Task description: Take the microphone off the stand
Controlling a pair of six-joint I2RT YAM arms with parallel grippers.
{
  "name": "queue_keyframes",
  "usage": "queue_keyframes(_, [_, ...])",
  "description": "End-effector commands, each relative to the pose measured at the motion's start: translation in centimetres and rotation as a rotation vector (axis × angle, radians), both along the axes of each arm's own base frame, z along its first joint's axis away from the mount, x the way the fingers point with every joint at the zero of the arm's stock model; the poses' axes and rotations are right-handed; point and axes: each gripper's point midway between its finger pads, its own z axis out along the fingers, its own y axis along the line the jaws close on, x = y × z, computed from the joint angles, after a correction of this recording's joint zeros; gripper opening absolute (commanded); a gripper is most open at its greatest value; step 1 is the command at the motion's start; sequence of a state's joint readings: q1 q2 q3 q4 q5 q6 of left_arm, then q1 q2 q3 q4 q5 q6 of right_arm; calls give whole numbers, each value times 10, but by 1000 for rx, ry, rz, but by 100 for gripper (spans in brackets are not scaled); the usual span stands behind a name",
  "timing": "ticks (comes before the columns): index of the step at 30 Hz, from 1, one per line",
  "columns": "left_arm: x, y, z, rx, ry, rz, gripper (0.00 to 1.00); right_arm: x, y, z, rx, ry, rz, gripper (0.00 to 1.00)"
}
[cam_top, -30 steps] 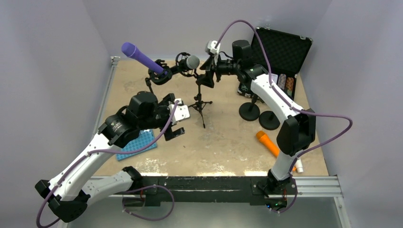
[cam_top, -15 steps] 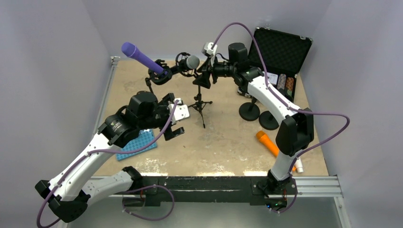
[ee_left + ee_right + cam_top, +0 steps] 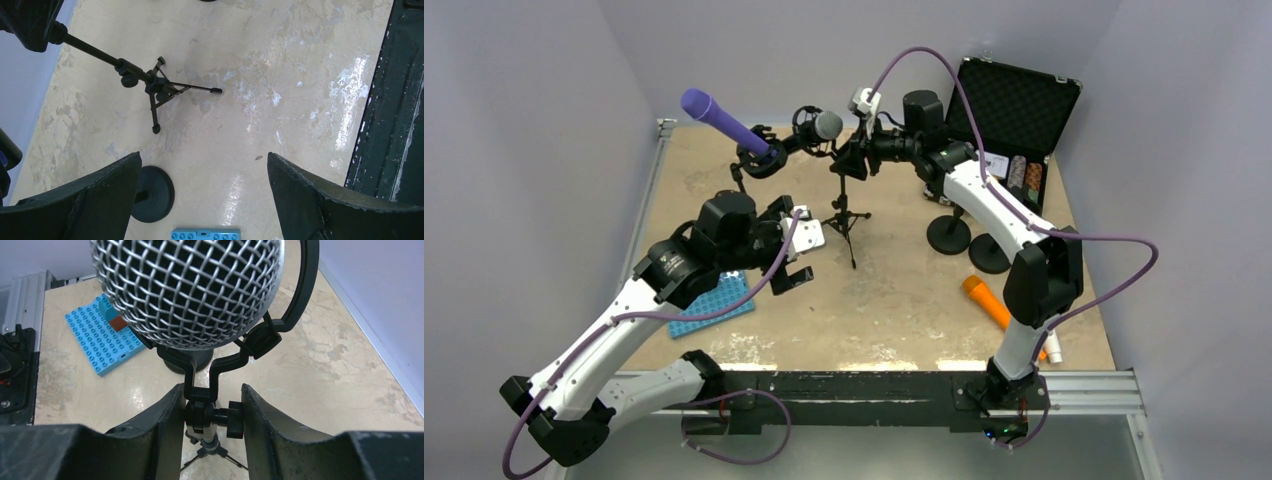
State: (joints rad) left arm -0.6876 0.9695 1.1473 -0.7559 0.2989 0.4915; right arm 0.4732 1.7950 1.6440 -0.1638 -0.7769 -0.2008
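**Item 1: microphone** (image 3: 187, 290). Silver mesh head, seated in the ring cradle (image 3: 299, 300) on top of the tripod stand (image 3: 845, 214), at the far centre of the table (image 3: 894, 290). Not yet removed.

**Item 2: right gripper** (image 3: 211, 395). Jaws narrow, one finger on each side of the swivel joint (image 3: 200, 416) under the cradle, with the clamp knob (image 3: 234, 425) close against one finger. From the wrist view we cannot tell whether the pads already bear on the joint or stand just clear.

**Item 3: left gripper** (image 3: 204, 159). Jaws wide, holding nothing. It hangs over the table near the blue brick plate (image 3: 712, 305), well apart from the stand.

**Risks, as we judge them:**
- The right gripper sits on the stand, not the microphone. A lift from here would carry the whole stand or tip the light tripod.
- If this hold is meant as a brace, the joint is small and rounded. It may swivel or slip between the fingers when the head is pulled.
- A squeeze on the knob could twist it and let the cradle sag.
- On its way to the head, the left arm must pass the purple microphone (image 3: 719, 120) on the neighbouring stand. A brush there could knock it over.
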Motion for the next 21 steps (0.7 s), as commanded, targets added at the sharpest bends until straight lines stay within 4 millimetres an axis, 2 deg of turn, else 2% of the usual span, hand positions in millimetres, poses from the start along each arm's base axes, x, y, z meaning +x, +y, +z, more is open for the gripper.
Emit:
queue_keyframes(1, [6, -4, 16, -37, -45, -2, 100, 5, 0, 0, -2, -11, -20, 36])
queue_keyframes(7, [7, -6, 15, -41, -42, -5, 100, 1, -4, 3, -13, 6, -24, 24])
queue_keyframes(14, [5, -6, 15, -44, -43, -9, 100, -1, -7, 11, -18, 3, -36, 2])
queue_keyframes(21, [7, -6, 16, -46, -49, -1, 100, 3, -20, 28, -21, -34, -100, 0])
